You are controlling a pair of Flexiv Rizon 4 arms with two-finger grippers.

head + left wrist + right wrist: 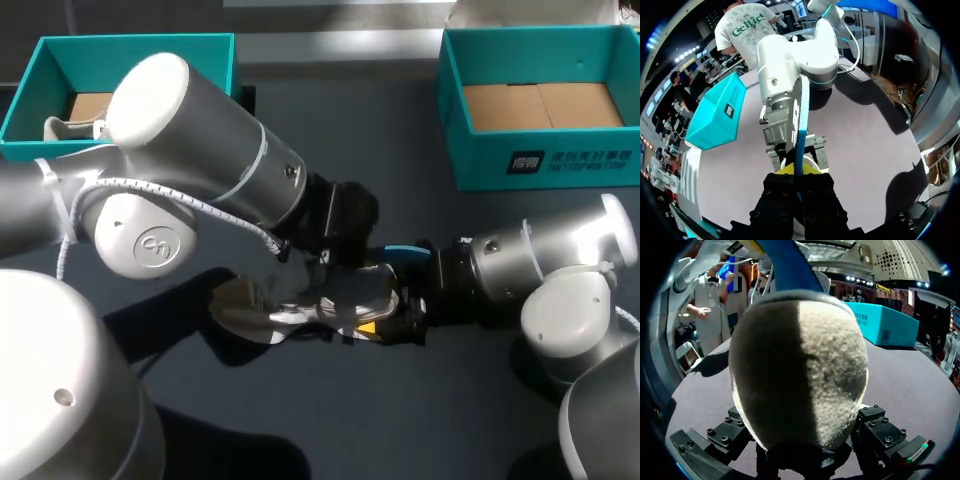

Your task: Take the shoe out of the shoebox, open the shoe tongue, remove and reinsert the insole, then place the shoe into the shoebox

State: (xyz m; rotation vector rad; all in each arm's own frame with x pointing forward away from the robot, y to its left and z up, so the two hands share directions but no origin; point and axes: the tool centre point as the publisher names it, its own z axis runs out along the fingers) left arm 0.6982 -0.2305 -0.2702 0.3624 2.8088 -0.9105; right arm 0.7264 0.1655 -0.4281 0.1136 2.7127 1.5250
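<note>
A grey shoe (300, 298) lies on the dark table, its heel turned toward my right arm. My left gripper (798, 172) is shut on a blue insole (801, 130), which stands edge-on and stretches out over my right arm's wrist; its end shows as a blue strip (404, 251). My right gripper (385, 318) stays open, its fingers (727, 432) spread wide on either side of the fuzzy heel (800, 370). Above that heel the insole (787, 265) rises out of the shoe. The shoe hides the right gripper's yellow tips in its own view.
A teal shoebox (540, 160) with a cardboard floor stands at the back right. Another teal box (60, 60) at the back left holds a pale shoe. My big left arm (190, 150) covers much of the table's left half.
</note>
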